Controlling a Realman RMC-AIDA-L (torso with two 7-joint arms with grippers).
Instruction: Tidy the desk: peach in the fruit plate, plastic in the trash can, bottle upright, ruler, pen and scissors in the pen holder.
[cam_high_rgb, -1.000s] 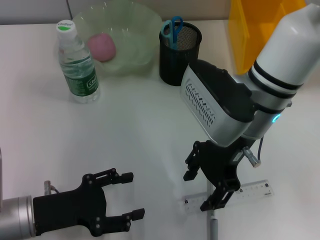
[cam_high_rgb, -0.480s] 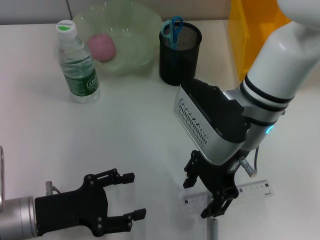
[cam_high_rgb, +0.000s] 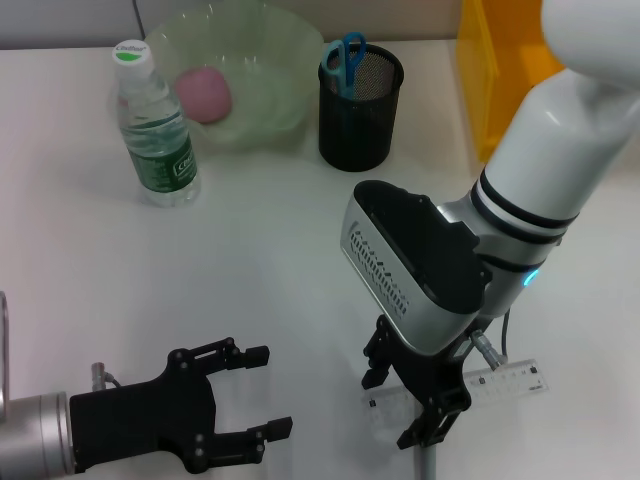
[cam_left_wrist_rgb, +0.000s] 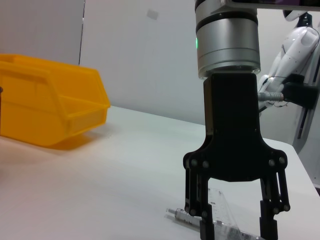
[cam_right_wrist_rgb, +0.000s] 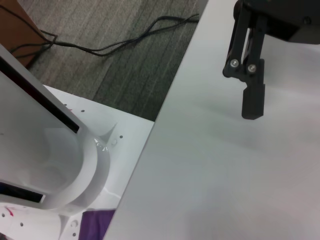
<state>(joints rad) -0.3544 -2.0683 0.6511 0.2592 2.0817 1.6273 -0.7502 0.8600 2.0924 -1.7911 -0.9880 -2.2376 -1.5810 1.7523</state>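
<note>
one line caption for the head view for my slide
Right gripper open above the ruler and pen; left gripper open and idle near the desk's front edge.

Pink peach (cam_high_rgb: 204, 94), pale green plate (cam_high_rgb: 270, 45), blue-handled scissors (cam_high_rgb: 346, 55), black mesh holder (cam_high_rgb: 360, 110), yellow bin (cam_high_rgb: 500, 60).

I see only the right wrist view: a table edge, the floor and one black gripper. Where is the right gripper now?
Observer: In the head view the right gripper is low over the ruler and the pen, near the table's front edge.
Operator: Is it open?
Observer: Yes. The left wrist view shows its jaws apart, one on each side of the pen.
Operator: Whose gripper do I see, then?
Observer: It is the left gripper, open and idle over the table beside the right one.
Operator: Are the scissors still out?
Observer: No, the scissors stand in the pen holder.
</note>
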